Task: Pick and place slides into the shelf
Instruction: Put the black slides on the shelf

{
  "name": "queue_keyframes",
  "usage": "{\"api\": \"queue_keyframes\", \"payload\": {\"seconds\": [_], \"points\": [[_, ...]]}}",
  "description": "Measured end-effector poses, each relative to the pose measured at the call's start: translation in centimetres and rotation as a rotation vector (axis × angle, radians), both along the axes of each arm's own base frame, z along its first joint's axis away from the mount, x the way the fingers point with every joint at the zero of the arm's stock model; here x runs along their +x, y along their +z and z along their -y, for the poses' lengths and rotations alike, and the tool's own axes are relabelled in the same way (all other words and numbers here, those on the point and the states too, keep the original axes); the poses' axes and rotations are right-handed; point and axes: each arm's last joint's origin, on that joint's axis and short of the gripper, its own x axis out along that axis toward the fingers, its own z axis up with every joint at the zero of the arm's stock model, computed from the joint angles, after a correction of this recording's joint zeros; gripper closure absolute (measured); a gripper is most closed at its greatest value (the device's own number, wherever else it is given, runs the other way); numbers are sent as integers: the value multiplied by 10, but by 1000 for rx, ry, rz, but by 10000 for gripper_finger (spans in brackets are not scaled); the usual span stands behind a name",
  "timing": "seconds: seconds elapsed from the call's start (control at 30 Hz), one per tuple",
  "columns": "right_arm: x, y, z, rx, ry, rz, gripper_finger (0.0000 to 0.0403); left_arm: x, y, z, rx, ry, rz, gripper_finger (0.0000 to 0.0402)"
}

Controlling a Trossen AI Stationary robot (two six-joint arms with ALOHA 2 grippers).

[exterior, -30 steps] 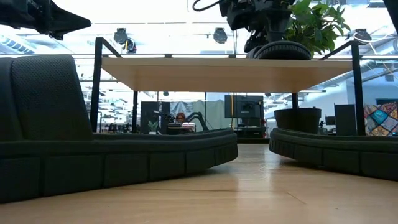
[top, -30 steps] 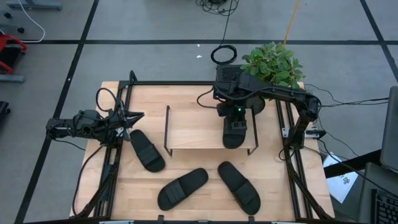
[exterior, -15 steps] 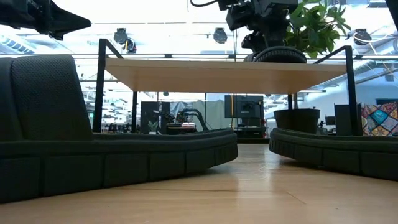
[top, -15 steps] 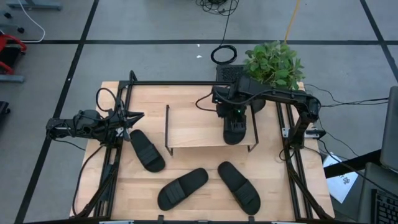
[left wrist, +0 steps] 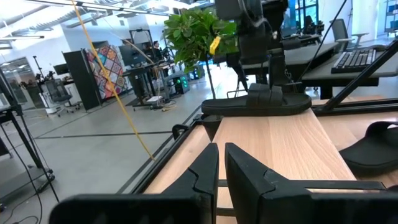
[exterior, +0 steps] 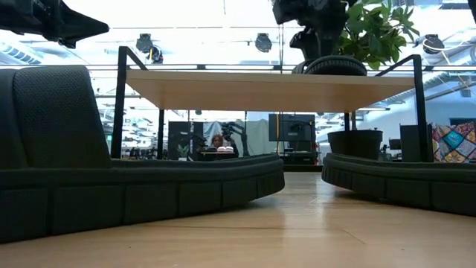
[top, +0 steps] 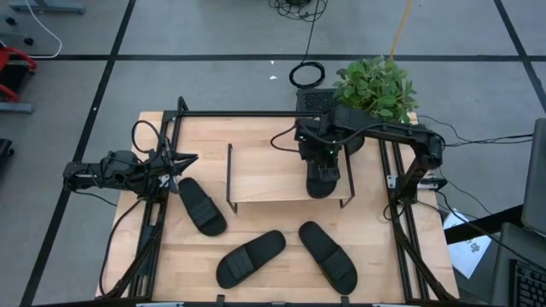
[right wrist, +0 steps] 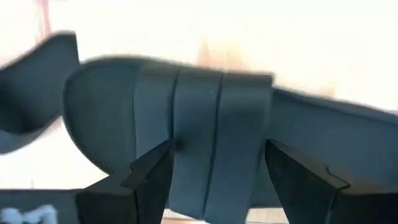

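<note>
One black slide [top: 321, 181] lies flat on the right end of the shelf's light wood top [top: 269, 175], and shows on that board [exterior: 260, 88] as a dark sole [exterior: 332, 65]. My right gripper [top: 322, 159] hovers over it, open. Its fingers [right wrist: 152, 177] stand on either side of the wide strap [right wrist: 205, 124], close above it. Three more slides rest sole-down on the table: one at the left [top: 202, 206] and two near the front [top: 250, 257] [top: 328, 255]. My left gripper [top: 182, 160] [left wrist: 221, 158] waits shut at the table's left side.
A potted plant [top: 374, 89] stands just beyond the shelf's far right corner, beside the right arm. Black frame rails [top: 158, 213] [top: 401, 222] run along both sides of the table. Bare board shows on the shelf's left half. A person sits far behind the table [exterior: 217, 141].
My right gripper has risen a little above the slide on the shelf and drawn slightly toward the far edge. Slide and shelf have shifted a little toward the far edge and now lie still.
</note>
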Motion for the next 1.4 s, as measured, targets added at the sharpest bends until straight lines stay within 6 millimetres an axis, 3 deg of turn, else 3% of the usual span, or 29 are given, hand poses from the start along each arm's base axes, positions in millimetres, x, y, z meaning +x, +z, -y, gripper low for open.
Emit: {"api": "queue_keyframes", "payload": {"seconds": [0.23, 0.47, 0.6, 0.77, 0.87, 1.17, 1.4], "points": [[-8, 18, 0, 0, -10, 65, 159, 0, 0, 0, 0, 0, 0, 364], [-11, 32, -6, -112, 43, 130, 176, 0, 0, 0, 7, 0, -1, 364], [-17, 55, -19, -152, 118, 319, 232, 0, 0, 0, 7, 1, -1, 364], [-32, 87, -34, -178, 131, 560, 350, 0, 0, 0, 7, 1, -2, 364], [-40, 94, -39, -164, 101, 658, 393, 0, 0, 0, 7, 2, -1, 364], [-68, 67, -58, -5, 204, 922, 400, 0, 0, 0, 10, 2, -2, 364], [-99, 30, -34, 25, 111, 1001, 402, 0, 0, 0, 10, 3, -1, 364]]}}
